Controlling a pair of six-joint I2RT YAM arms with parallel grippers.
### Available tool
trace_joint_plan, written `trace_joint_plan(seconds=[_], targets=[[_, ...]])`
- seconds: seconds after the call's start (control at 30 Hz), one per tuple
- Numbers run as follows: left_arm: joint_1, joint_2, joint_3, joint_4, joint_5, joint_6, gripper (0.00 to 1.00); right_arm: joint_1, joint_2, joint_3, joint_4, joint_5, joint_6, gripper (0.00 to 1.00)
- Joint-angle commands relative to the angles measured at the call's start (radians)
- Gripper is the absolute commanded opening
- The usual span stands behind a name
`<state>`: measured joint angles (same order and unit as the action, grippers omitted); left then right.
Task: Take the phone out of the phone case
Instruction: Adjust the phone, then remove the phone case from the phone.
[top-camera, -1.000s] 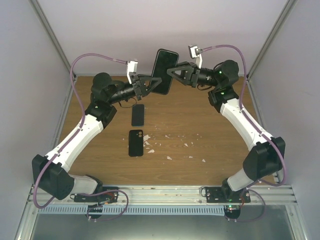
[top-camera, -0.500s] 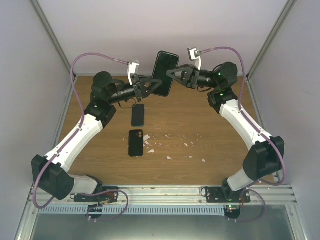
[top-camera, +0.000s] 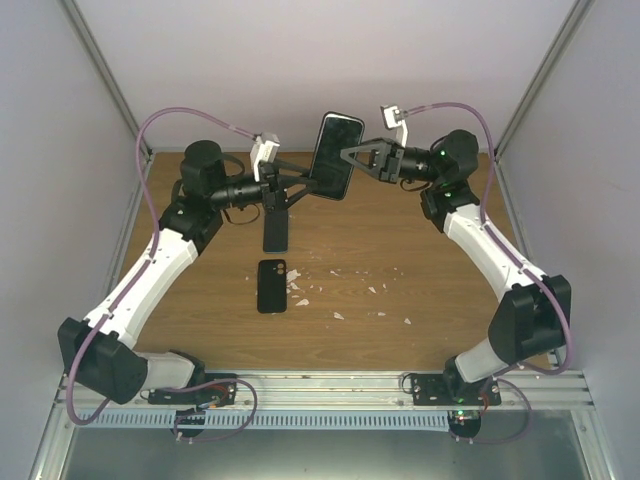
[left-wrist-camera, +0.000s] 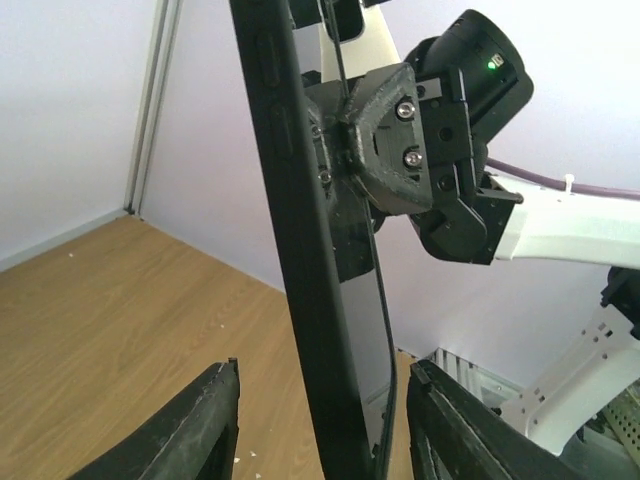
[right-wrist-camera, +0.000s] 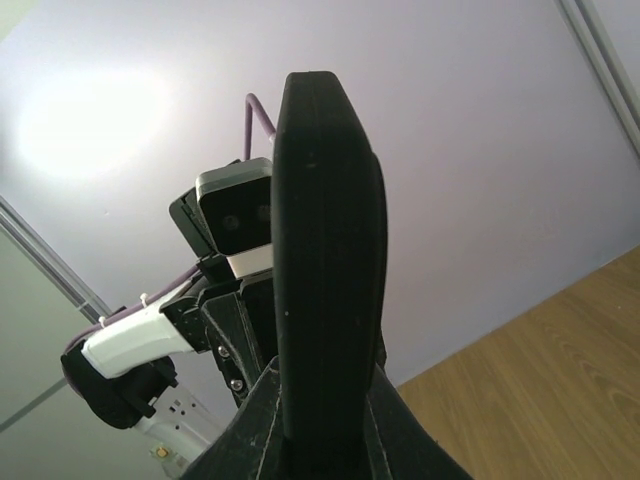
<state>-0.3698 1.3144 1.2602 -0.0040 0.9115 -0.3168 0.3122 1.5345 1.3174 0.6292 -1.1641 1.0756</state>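
A black phone in a black case is held upright in the air above the far edge of the table. My right gripper is shut on its right edge; in the right wrist view the case's edge rises from between the closed fingers. My left gripper is open around the phone's lower left part. In the left wrist view the case's side and the glass screen stand between my two fingers, with a gap on each side.
Two more dark phones lie on the wooden table: one partly under my left wrist, one nearer. Small white scraps are scattered mid-table. Grey walls close in both sides and the back.
The phone has shifted a little right and down with my right gripper. My left wrist has dropped lower and its fingers now stand apart from the phone.
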Motion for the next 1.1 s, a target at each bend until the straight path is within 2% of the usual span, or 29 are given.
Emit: trace_joint_plan(seconds=[0.0,0.53,0.93,1.07], targets=[[0.010,-0.044,0.001,-0.033,0.038,0.093,0.46,-0.022,-0.053,-0.002,0.074,-0.010,0.019,0.01],[0.021,-0.046,-0.038,-0.023,0.017,0.078,0.32,-0.041,-0.061,-0.021,0.147,-0.024,0.082,0.01],[0.045,-0.025,-0.062,0.002,0.002,0.034,0.27,-0.043,-0.066,-0.036,0.228,-0.034,0.138,0.01],[0.045,-0.024,-0.064,0.064,0.079,0.005,0.28,-0.043,-0.068,-0.042,0.216,-0.035,0.124,0.00]])
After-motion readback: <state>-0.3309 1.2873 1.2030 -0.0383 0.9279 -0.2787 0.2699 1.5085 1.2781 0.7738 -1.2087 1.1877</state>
